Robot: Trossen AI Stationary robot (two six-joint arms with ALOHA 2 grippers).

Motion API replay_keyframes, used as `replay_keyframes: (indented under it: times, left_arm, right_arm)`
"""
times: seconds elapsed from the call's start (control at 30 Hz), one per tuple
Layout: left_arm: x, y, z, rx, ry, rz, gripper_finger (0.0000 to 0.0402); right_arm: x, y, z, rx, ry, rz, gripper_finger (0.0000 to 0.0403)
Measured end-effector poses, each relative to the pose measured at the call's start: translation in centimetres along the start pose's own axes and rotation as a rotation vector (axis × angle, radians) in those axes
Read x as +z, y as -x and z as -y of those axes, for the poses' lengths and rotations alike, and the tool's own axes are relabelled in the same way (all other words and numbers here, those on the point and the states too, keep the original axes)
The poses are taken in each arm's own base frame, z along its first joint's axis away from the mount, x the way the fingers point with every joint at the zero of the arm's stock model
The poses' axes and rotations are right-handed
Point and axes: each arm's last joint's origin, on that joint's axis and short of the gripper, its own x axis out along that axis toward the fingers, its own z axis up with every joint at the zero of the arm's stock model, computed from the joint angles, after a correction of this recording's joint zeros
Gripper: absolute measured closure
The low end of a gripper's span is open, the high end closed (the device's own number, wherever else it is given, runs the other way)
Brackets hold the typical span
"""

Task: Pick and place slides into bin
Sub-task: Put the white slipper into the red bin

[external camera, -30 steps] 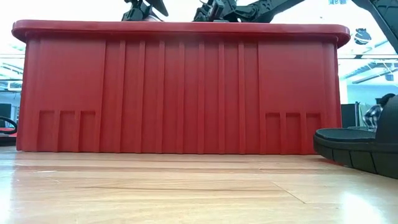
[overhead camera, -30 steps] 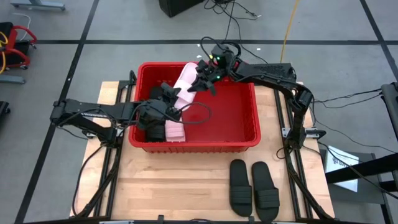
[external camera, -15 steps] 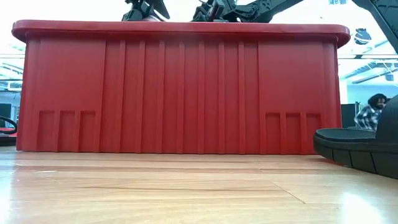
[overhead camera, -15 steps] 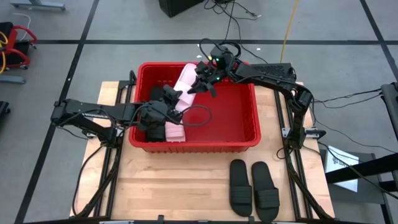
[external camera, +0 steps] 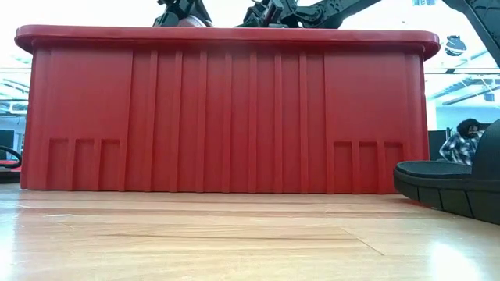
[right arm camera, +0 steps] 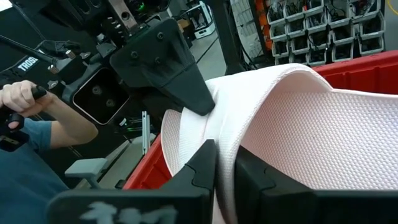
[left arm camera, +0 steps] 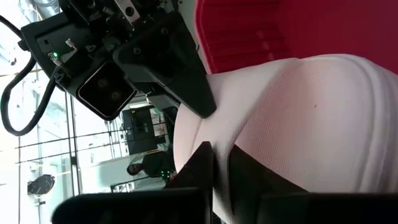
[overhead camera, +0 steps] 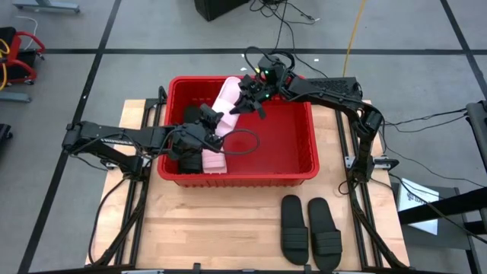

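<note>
**A:** Where are your two grippers?

**B:** Both are over the bin (overhead camera: 259, 176). Your right gripper (overhead camera: 242, 103) has its fingers (right arm camera: 202, 165) closed on the edge of a pale pink slide (overhead camera: 226, 97) that is held up above the bin. In the right wrist view one finger lies on each face of that pale edge, with the red rim just beyond them.

**A:** And the left one?

**B:** Your left gripper (overhead camera: 214, 120) reaches the same pale pink slide from the other side. In the left wrist view its fingers (left arm camera: 205, 165) straddle the pale strap, pressed against it, with the right arm's finger meeting the slide from the opposite side just past your fingertips.

**A:** What else is in the bin?

**B:** A second pink slide (overhead camera: 214, 160) lies flat just below your left fingers, and dark shapes beside it could be black ones; you cannot tell for sure.

**A:** What is left on the desk (overhead camera: 228, 236)?

**B:** Two black slides (overhead camera: 310, 230) lie side by side, outside the bin's near wall and well apart from both pairs of fingers. A person's hand (right arm camera: 17, 98) shows in the room behind.
</note>
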Motion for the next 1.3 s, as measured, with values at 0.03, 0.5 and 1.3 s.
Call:
replay_keyframes:
  times: [0.03,0.5,1.3]
  left_arm:
    - [0.0,0.0,0.0,0.0,0.003,0.0,0.0378]
    - [0.2,0.2,0.0,0.009,0.041,-0.003,0.0397]
    - [-1.1,0.3,2.2,-0.088,0.412,-0.17,0.0397]
  right_arm:
    - [0.0,0.0,0.0,0.0,0.0,0.0,0.0372]
    - [0.1,1.0,0.6,-0.009,0.016,0.009,0.0267]
    - [2.7,10.0,1.8,-0.212,0.067,0.128,0.0225]
